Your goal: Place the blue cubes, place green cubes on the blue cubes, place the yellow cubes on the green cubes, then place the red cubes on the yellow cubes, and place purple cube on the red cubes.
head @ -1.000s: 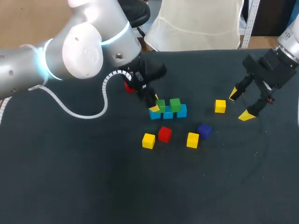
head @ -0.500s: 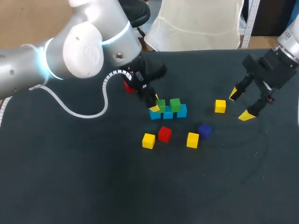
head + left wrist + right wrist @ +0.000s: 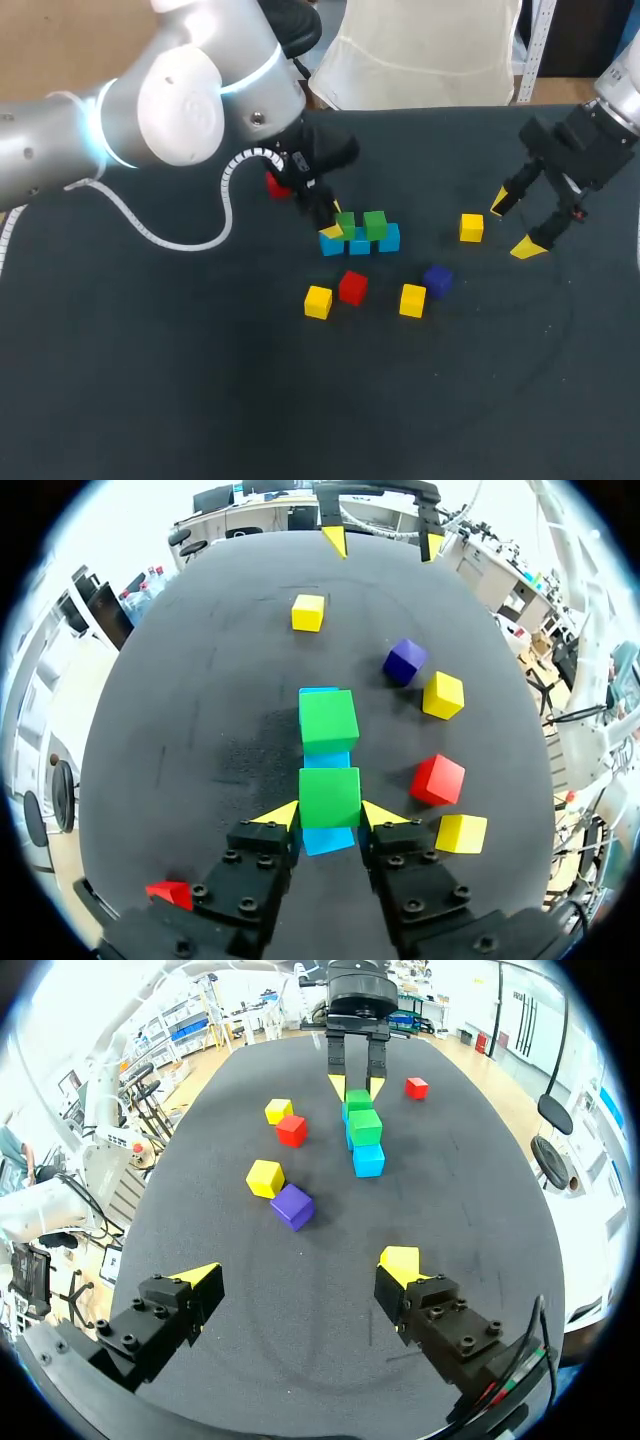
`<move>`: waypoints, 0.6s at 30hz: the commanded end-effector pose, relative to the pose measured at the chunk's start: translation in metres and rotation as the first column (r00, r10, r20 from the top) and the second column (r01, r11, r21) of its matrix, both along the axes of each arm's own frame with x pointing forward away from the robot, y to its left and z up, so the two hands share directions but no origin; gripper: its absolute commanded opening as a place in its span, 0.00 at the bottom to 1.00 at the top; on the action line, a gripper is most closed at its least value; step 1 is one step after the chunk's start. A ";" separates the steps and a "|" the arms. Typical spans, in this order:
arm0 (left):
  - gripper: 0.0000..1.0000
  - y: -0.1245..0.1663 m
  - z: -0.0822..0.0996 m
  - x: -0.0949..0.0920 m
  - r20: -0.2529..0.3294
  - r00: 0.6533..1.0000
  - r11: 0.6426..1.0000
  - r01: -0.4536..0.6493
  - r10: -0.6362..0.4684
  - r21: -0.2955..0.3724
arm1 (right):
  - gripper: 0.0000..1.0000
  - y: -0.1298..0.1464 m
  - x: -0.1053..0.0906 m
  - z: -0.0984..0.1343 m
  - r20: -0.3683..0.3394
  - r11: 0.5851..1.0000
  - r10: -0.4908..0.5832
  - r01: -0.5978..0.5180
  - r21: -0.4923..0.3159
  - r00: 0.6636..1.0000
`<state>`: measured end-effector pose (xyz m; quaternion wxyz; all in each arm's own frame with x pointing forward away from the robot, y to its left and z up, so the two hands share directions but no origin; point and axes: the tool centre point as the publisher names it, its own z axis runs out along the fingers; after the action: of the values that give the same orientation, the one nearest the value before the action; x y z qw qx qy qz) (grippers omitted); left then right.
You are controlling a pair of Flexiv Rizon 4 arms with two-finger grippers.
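The table (image 3: 150, 380) carries everything, so I start with what lies on it. A row of three blue cubes (image 3: 360, 245) lies just above the middle of the head view. My left gripper (image 3: 330, 813) is closed narrow on a green cube (image 3: 330, 792), with one yellow tip against each side. That cube sits across the left and middle blue cubes of the row. A second green cube (image 3: 375, 224) sits on the row just to its right, across the middle and right blue cubes. Below the row, from left to right, lie a left-hand yellow cube (image 3: 318, 301), a red cube (image 3: 352, 287), a right-hand yellow cube (image 3: 412, 300) and a purple cube (image 3: 437, 279). The last two touch or nearly touch, and all four are apart from the row. A second red cube (image 3: 275, 186) lies at the upper left of the row, partly hidden behind the left arm. My right gripper (image 3: 512, 226) hangs over the right side of the table with its fingers spread wide and nothing between them. A lone yellow cube (image 3: 471, 227) lies just to its left, not touching it and well apart from the blue row.
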<state>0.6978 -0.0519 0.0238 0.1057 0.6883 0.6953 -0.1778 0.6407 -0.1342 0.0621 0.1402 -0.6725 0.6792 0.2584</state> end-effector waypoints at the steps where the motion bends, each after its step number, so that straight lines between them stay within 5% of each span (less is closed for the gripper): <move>1: 0.00 -0.001 0.000 0.003 -0.003 1.000 1.000 0.007 -0.007 0.005 | 1.00 0.000 0.001 0.000 -0.001 1.000 0.002 -0.002 0.002 1.000; 10: 0.00 0.000 0.000 0.003 -0.002 1.000 1.000 0.008 -0.008 0.007 | 1.00 0.000 0.001 0.000 -0.001 1.000 0.002 -0.002 0.002 1.000; 12: 0.15 0.000 0.000 0.003 -0.003 1.000 1.000 0.008 -0.008 0.008 | 1.00 0.000 0.001 0.000 -0.001 1.000 0.002 -0.002 0.002 1.000; 18: 0.27 0.000 0.000 0.003 -0.006 1.000 1.000 0.007 -0.007 0.009 | 1.00 0.000 0.001 0.000 -0.001 1.000 0.002 -0.002 0.002 1.000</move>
<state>0.6976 -0.0513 0.0236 0.1032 0.6899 0.6945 -0.1763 0.6407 -0.1342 0.0621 0.1402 -0.6725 0.6792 0.2584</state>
